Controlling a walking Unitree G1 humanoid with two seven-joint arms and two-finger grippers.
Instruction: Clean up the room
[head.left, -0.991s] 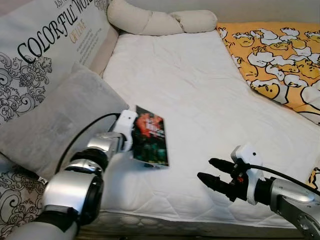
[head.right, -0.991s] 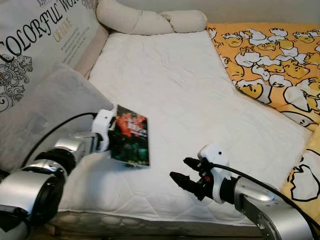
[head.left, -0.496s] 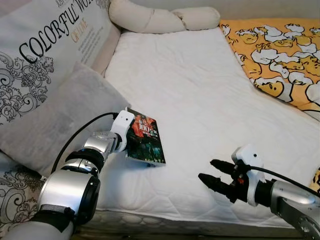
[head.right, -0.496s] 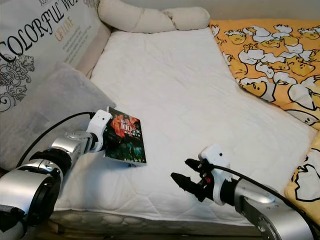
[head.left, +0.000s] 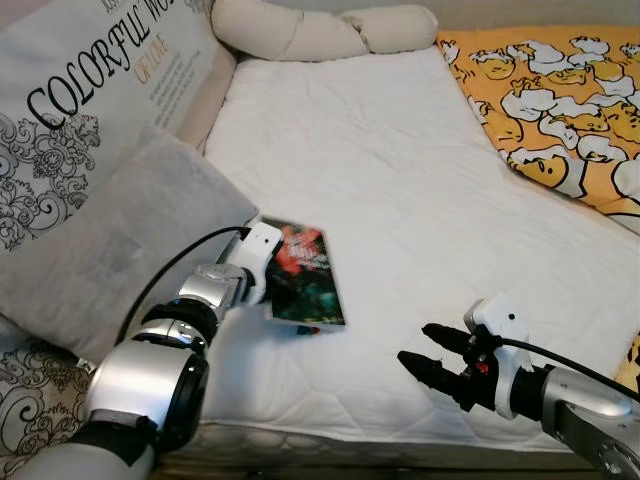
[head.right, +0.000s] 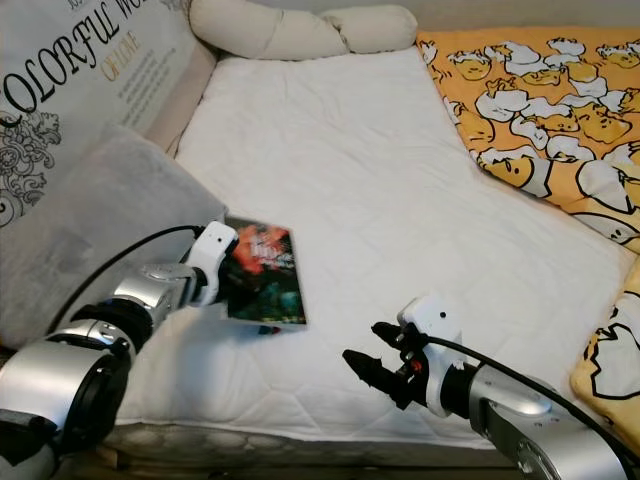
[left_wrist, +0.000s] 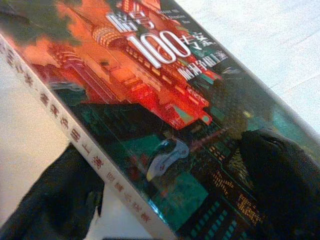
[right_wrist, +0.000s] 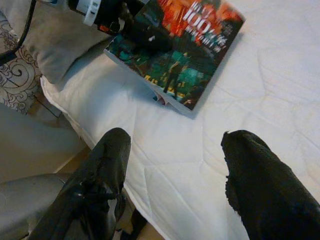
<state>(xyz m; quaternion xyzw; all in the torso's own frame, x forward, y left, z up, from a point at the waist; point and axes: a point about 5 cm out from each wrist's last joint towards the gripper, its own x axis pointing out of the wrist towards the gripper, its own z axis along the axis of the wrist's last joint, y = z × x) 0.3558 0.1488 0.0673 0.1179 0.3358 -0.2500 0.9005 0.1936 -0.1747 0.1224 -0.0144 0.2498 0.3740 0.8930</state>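
Left eye view had the left gripper (head.left: 272, 283) clamped on the near-left edge of a book (head.left: 306, 274), one black finger over the cover and one under it, as the left wrist view made plain with a fingertip (left_wrist: 280, 180) pressed on the dark red-and-green cover. The book sat just over the white mattress (head.left: 400, 190), near its left side and beside the grey cushion (head.left: 110, 250). It looked slightly tilted, its far-right corner low toward the sheet; whether that corner touched the bed could not be told. Gripping by the spine edge made sense: it kept the pages from fanning and left the title face up.

Over on the near right, the right gripper (head.left: 432, 355) hovered above the mattress edge with its fingers spread wide and nothing between them, pointing toward the book. From its wrist view the book (right_wrist: 175, 50) lay ahead of the parted fingertips (right_wrist: 255, 175), well apart. My read: it waited as a spare, ready to support the loose end if the book sagged.

The yellow duck blanket (head.left: 560, 110) lay bunched at the far right, and the long cream pillow (head.left: 320, 30) ran along the far edge.
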